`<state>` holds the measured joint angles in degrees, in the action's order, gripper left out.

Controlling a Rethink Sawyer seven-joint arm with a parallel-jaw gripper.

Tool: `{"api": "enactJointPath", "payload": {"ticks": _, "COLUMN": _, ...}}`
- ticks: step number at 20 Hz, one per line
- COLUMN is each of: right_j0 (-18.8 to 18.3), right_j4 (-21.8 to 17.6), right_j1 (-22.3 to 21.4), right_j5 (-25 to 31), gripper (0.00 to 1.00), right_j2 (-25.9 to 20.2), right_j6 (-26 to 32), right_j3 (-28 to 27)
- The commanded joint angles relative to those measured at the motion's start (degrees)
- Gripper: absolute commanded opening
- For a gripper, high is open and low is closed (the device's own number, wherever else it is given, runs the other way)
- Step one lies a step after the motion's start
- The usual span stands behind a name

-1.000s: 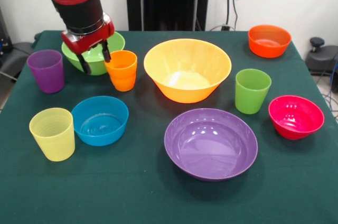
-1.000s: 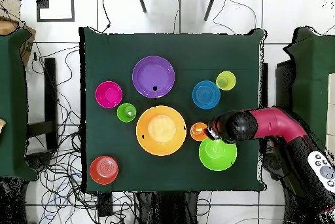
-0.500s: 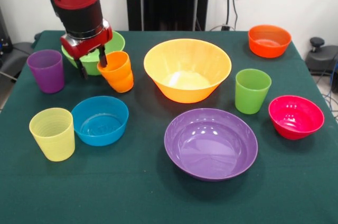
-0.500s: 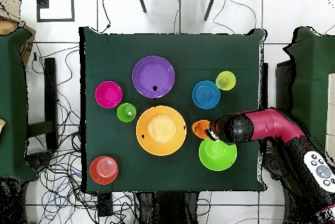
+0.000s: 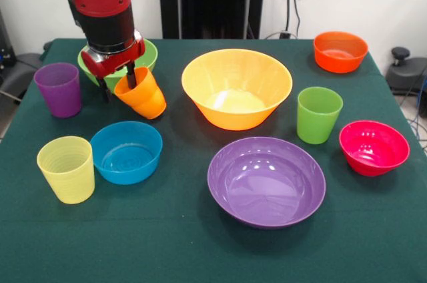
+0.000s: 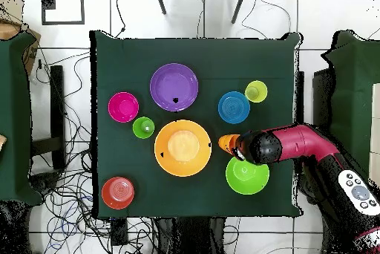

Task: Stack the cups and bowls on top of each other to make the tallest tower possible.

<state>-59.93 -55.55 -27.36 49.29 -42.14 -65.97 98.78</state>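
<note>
My gripper (image 5: 120,86) is open at the orange cup (image 5: 141,95), one finger inside its rim, and tilts it on the cloth, in front of the light green bowl (image 5: 148,53). Overhead, the orange cup (image 6: 227,143) pokes out beside the arm's head, between the large orange-yellow bowl (image 6: 182,148) and the light green bowl (image 6: 247,176). The other pieces stand apart on the table: large orange-yellow bowl (image 5: 233,116), purple bowl (image 5: 266,181), blue bowl (image 5: 126,151), pink-red bowl (image 5: 373,147), orange-red bowl (image 5: 340,51), purple cup (image 5: 58,89), pale yellow cup (image 5: 67,169), green cup (image 5: 319,115).
A dark green cloth (image 5: 173,243) covers the table, and its near strip is bare. The arm (image 6: 304,141) reaches in over the table's right edge in the overhead view. Cables lie on the floor (image 6: 67,191) around the table.
The gripper stayed open and came down slightly at the orange cup's rim. The cup went from upright to tilted and shifted a little toward the light green bowl.
</note>
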Motion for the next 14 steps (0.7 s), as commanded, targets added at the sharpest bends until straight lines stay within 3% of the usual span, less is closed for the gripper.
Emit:
{"api": "enactJointPath", "payload": {"ticks": 1, "right_j0": 2.9, "right_j4": -1.63, "right_j1": -0.12, "right_j5": -5.01, "gripper": 1.0, "right_j2": 5.14, "right_j6": -5.25, "right_j3": 1.87}}
{"api": "enactJointPath", "payload": {"ticks": 7, "right_j0": 6.0, "right_j4": 0.38, "right_j1": -0.19, "right_j5": -5.3, "gripper": 1.0, "right_j2": 6.17, "right_j6": -8.8, "right_j3": 1.32}}
{"api": "enactJointPath", "payload": {"ticks": 11, "right_j0": 8.9, "right_j4": 1.43, "right_j1": 0.85, "right_j5": -3.9, "gripper": 1.0, "right_j2": 7.17, "right_j6": -8.48, "right_j3": -1.64}}
{"api": "enactJointPath", "payload": {"ticks": 14, "right_j0": 9.04, "right_j4": 2.2, "right_j1": 0.54, "right_j5": -3.81, "gripper": 1.0, "right_j2": 7.75, "right_j6": -7.32, "right_j3": -1.98}}
